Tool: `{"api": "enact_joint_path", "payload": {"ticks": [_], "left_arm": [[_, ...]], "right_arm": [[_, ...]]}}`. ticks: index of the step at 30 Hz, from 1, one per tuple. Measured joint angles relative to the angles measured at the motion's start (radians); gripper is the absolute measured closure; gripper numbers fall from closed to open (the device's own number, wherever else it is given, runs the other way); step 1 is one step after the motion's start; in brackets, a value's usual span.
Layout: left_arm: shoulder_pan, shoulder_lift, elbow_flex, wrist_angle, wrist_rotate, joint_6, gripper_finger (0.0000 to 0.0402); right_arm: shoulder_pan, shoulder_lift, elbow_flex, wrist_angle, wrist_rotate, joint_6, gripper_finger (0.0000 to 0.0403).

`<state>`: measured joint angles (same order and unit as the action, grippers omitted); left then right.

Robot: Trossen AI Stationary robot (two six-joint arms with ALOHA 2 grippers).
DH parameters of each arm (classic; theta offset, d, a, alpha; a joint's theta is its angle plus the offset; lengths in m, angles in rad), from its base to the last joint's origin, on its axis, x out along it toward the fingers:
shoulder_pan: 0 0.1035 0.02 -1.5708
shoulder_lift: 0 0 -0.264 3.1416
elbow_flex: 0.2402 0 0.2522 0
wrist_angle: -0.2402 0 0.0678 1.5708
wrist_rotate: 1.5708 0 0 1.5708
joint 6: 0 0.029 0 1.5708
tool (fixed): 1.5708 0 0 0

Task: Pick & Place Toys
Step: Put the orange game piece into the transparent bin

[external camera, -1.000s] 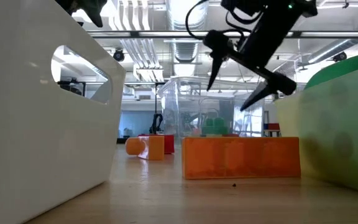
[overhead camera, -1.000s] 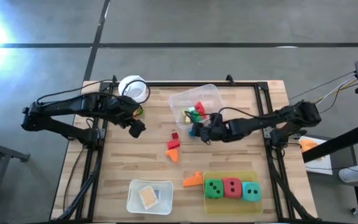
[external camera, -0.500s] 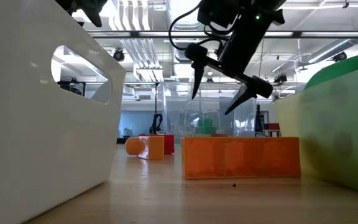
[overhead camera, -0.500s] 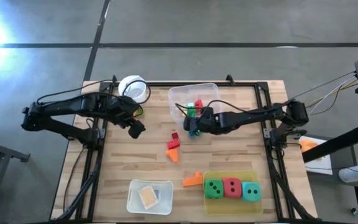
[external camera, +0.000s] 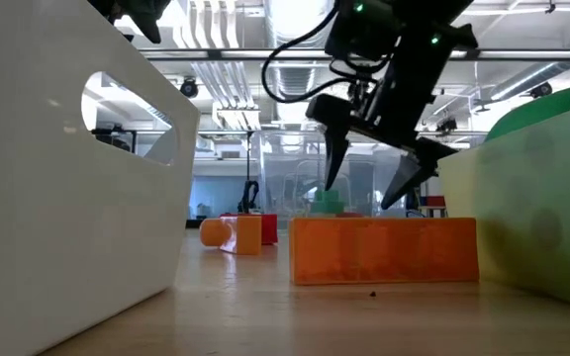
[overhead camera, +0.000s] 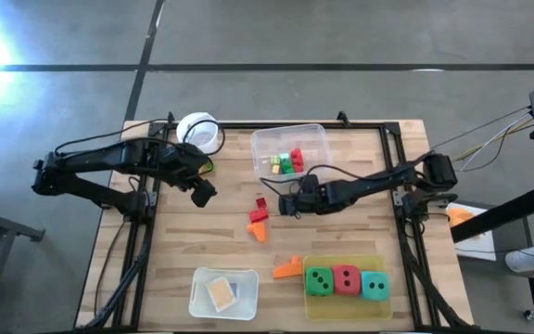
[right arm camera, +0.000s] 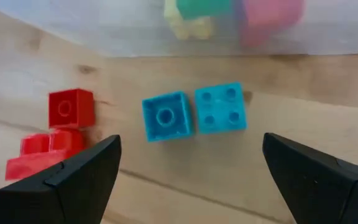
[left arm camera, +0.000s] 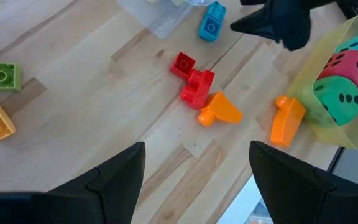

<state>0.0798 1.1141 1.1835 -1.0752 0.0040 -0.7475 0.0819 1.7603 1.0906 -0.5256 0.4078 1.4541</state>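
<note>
Two blue blocks (right arm camera: 193,116) lie side by side on the table just outside the tub (overhead camera: 318,136), directly under the right gripper (overhead camera: 288,202), whose jaws are spread wide and empty. Both could be caught at once, or one nudged against the tub wall, since they sit so close together. The left gripper (overhead camera: 206,192) is held open and empty near the cup (overhead camera: 199,129). A second ago the right gripper was seen over the tub's edge; it has since been drawn back and lowered.
</note>
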Motion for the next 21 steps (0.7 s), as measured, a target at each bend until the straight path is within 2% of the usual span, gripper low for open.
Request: {"api": "enact_joint_path", "payload": {"ticks": [3,8,21], "left_arm": [[0.000,0.000,0.000,0.000,0.000,0.000,0.0110],[0.000,0.000,0.000,-0.003,0.000,0.000,0.0110],[0.000,0.000,0.000,-0.003,0.001,0.011,0.0110]], "right_arm": [[-0.003,0.025,0.006,-0.005,0.002,0.004,0.0019],[-0.010,0.043,0.012,-0.063,-0.013,0.109,0.0019],[-0.047,0.044,0.015,-0.133,-0.035,0.192,0.0019]]}}
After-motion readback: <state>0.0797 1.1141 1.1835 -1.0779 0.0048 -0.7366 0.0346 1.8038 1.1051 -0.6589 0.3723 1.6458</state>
